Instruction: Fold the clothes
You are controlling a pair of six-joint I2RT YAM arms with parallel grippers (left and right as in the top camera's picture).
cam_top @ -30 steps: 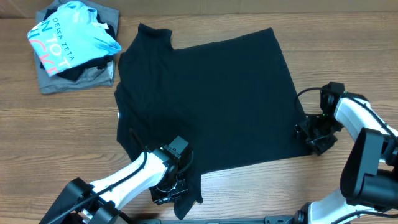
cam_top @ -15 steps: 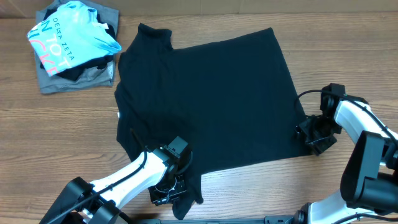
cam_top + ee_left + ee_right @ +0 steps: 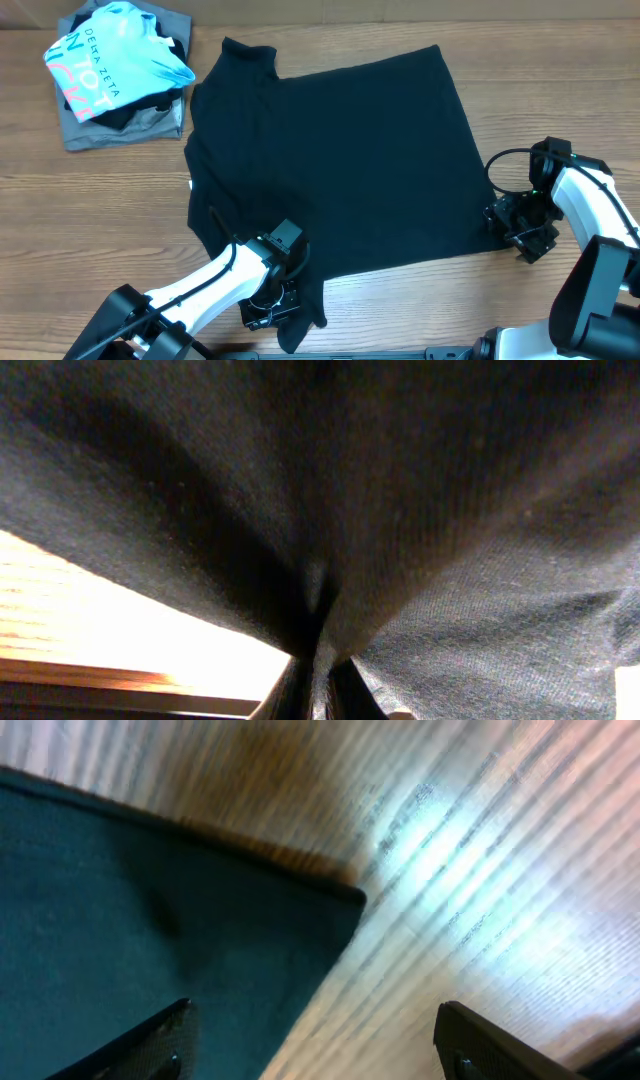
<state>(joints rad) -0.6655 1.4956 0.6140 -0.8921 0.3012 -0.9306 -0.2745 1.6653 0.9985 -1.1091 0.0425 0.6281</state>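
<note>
Across the middle of the wooden surface (image 3: 100,220) lay the black T-shirt (image 3: 330,160), spread mostly flat. At its near left edge the left tool (image 3: 272,308) was clamped tight on a pinch of the cloth. By the near right corner the right tool (image 3: 525,232) hovered, its fingers (image 3: 150,1042) spread wide, holding nothing.

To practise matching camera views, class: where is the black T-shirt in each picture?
Overhead: black T-shirt spread flat, centre.
Left wrist: fills almost the whole frame.
Right wrist: left side, one corner pointing right.
Shared landmark: the wooden table, beside it everywhere.
</note>
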